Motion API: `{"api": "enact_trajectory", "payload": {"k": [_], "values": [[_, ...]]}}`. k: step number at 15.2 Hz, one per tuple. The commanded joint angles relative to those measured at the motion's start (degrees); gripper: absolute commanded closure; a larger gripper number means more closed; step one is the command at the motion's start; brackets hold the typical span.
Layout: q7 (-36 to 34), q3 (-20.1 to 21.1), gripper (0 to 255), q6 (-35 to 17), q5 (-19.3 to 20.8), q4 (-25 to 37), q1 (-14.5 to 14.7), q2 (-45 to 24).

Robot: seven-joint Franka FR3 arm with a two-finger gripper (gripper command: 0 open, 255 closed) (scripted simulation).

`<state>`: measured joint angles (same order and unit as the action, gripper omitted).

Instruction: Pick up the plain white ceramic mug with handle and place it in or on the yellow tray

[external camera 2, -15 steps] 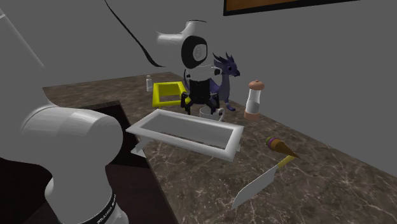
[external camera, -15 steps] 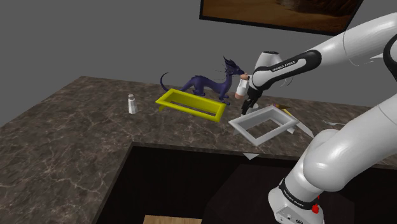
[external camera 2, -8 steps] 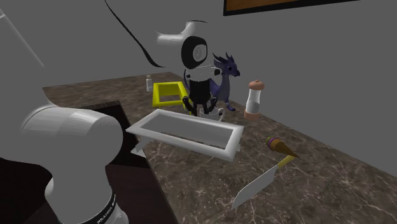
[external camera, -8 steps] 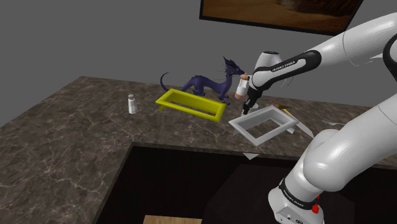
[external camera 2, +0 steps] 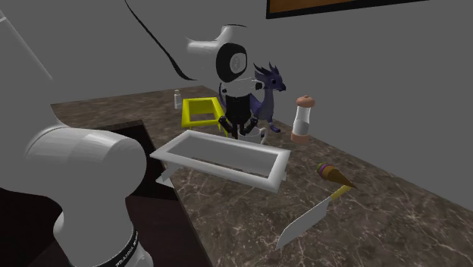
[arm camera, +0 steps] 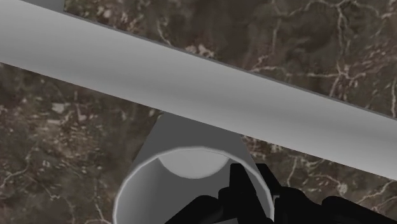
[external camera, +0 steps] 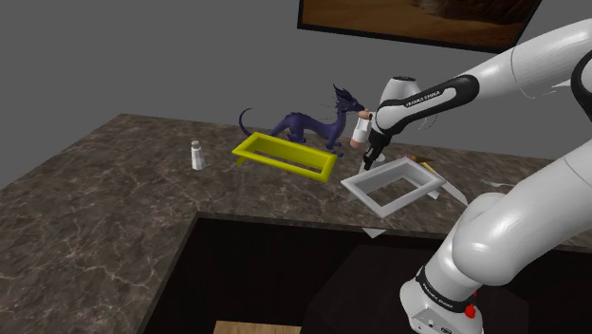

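The white mug (arm camera: 184, 184) stands upright on the dark marble counter, right beside the outer wall of a white tray (arm camera: 210, 89). My gripper (arm camera: 249, 196) comes down over the mug's rim and is shut on its wall. In the second exterior view the gripper (external camera 2: 242, 132) hangs straight down with a bit of the mug (external camera 2: 262, 137) showing behind it. In the shoulder view the gripper (external camera: 367, 161) is to the right of the yellow tray (external camera: 258, 140), which lies a short way off. The yellow tray (external camera 2: 186, 114) holds nothing that I can see.
A purple dragon figure (external camera: 308, 125) stands behind the yellow tray. A small shaker (external camera: 197, 155) sits to that tray's left in the shoulder view. A pepper mill (external camera 2: 302, 119), an ice-cream cone (external camera 2: 333, 174) and a knife (external camera 2: 307, 224) lie beyond the white tray (external camera 2: 220, 163). A dark recess (external camera: 285, 275) cuts the counter's front.
The fingers have drawn together from wide apart and now clasp the mug's wall. The arm and the mug have stayed in place.
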<state>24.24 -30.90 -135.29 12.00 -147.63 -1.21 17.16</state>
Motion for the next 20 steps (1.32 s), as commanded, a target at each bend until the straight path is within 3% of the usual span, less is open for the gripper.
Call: {"api": "enact_trajectory", "payload": {"k": [1, 20], "values": [[-0.16, 0.21, 255, 0.91, 0.17, 0.35, -0.1, 0.61], [-1.51, 3.79, 255, 17.62, 0.77, 9.43, -0.74, 8.47]]}}
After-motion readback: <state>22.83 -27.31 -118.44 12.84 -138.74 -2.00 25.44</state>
